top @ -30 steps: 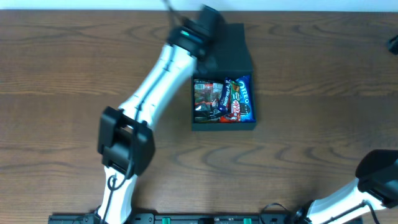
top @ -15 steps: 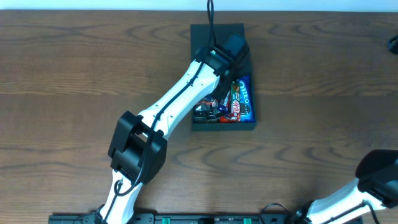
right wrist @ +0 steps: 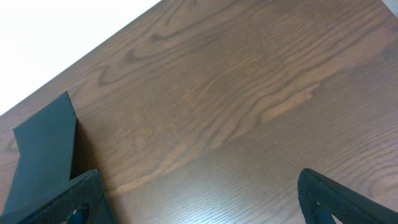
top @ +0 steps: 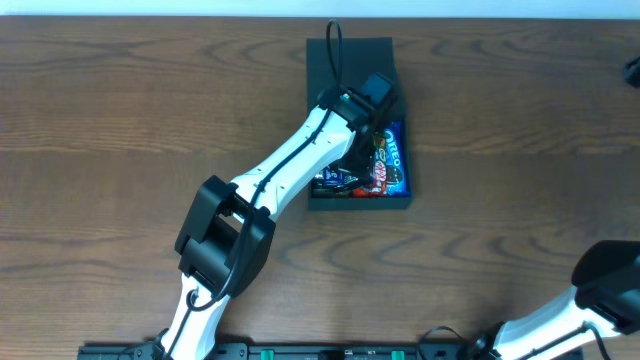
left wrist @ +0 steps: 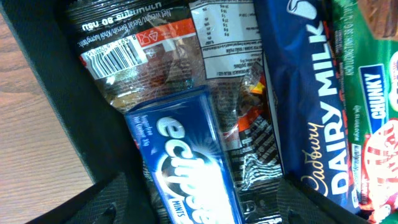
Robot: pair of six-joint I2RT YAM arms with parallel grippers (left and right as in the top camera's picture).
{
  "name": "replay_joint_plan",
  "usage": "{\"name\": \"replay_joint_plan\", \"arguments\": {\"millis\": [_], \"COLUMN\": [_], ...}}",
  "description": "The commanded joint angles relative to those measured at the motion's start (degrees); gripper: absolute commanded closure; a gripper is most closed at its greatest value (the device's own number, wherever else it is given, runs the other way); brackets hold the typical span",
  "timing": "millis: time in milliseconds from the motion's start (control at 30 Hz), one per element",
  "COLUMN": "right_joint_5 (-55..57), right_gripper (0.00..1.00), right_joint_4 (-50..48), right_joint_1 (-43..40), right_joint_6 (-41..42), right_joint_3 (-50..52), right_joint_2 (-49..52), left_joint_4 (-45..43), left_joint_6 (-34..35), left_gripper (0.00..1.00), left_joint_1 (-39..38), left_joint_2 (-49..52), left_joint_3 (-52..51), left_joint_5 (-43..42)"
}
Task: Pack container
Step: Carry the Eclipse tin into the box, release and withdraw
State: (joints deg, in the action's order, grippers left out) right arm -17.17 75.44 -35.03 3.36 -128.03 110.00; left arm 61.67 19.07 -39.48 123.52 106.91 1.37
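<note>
The container (top: 360, 198), a shallow, dark, square cardboard box, sits on the wooden worktop (top: 120, 120) just right of centre and toward 12 o'clock in the overhead view. Its hinged flap lid (top: 350, 60) lies open, extending from the box's far edge toward 12 o'clock. The box is full of snack packets.

From the left wrist view, looking straight into the box, a blue Eclipse mints packet (left wrist: 186, 162) lies at about 6 o'clock. A clear wrapper with a barcode (left wrist: 124, 56) rests at 10 o'clock of it. A blue Cadbury Dairy Milk bar (left wrist: 311, 106) runs along at 3 o'clock, with a green Chunky packet (left wrist: 373, 93) just beyond it. The box's dark inner wall (left wrist: 68, 124) slants along the left side. In the overhead view, a blue Oreo packet (top: 395, 150) shows at the box's right edge.

The left tool (left wrist: 199, 199) hangs over the box interior; its two fingers (left wrist: 106, 202) appear only as dark tips in the lower corners, spread wide apart with the Eclipse mints packet between them.

The right tool (right wrist: 199, 199) is well away at 2 o'clock of the box, over bare worktop. Its fingers are likewise spread apart and hold nothing.
</note>
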Motion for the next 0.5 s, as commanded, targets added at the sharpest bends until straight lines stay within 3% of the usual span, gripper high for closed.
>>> {"name": "replay_joint_plan", "arguments": {"millis": [0, 333, 467], "right_joint_5": [-0.42, -3.37, -6.19], "right_gripper": [0.01, 0.01, 0.02], "right_joint_4": [0.02, -0.35, -0.55], "right_joint_1": [-0.15, 2.34, 5.55], "right_joint_6": [-0.63, -0.42, -0.42], "right_joint_3": [0.37, 0.76, 0.76], "right_joint_2": [0.28, 2.21, 5.38], "left_joint_4": [-0.44, -1.44, -5.31], "left_joint_6": [0.87, 0.72, 3.04], "left_gripper": [0.2, 0.25, 0.45], "left_joint_1": [0.2, 6.8, 13.38], "left_joint_2": [-1.77, -2.58, -2.56], "left_joint_3": [0.87, 14.53, 14.84], "left_joint_5": [-3.3, -2.08, -2.54]}}
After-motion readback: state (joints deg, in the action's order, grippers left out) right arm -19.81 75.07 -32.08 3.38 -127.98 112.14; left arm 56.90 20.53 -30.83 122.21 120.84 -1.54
